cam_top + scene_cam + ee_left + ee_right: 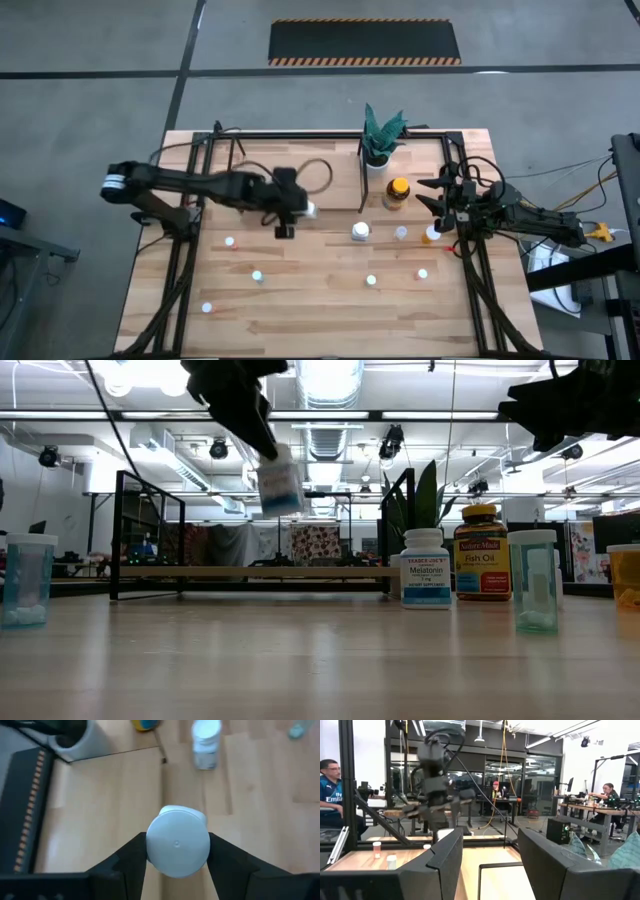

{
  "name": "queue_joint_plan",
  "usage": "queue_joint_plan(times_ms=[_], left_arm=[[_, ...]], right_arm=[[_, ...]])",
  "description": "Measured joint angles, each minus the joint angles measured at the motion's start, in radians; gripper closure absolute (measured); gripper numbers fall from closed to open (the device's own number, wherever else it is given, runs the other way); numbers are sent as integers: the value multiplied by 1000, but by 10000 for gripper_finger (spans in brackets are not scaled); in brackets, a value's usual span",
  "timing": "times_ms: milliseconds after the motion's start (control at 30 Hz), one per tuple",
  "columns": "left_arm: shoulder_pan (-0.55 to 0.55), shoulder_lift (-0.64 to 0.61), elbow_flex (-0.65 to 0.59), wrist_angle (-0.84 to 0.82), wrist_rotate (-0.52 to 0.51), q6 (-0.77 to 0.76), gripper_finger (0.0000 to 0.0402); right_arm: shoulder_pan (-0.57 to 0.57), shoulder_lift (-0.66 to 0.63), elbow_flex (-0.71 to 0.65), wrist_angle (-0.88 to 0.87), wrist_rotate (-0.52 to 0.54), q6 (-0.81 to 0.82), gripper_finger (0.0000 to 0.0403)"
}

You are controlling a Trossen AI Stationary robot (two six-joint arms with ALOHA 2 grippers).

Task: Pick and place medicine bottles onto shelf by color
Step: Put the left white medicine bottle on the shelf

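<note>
The left pincer (176,862) gripped a white-capped bottle (177,847) between its fingers, lifted clear above the tabletop (320,310) over the shelf's (290,165) near edge. The right pincer (438,196) waited with its jaws parted and empty by the amber bottle (397,192). Other small bottles stood scattered on the tabletop.

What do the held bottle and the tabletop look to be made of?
Bottle in the left pincer: likely plastic, with a smooth matte white cap and no glare. Tabletop: light wood planks, or maybe laminate, with visible grain and seams and a slight sheen.
</note>
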Motion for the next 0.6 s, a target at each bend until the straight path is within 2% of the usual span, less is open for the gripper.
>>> queue_joint_plan(times_ms=[267,600], left_arm=[[200,-110,-1,-80,-1,80,240],[444,-85,-3,-143,-1,106,240]], right_arm=[[0,3,0,-5,1,0,220],[0,3,0,-7,1,0,220]])
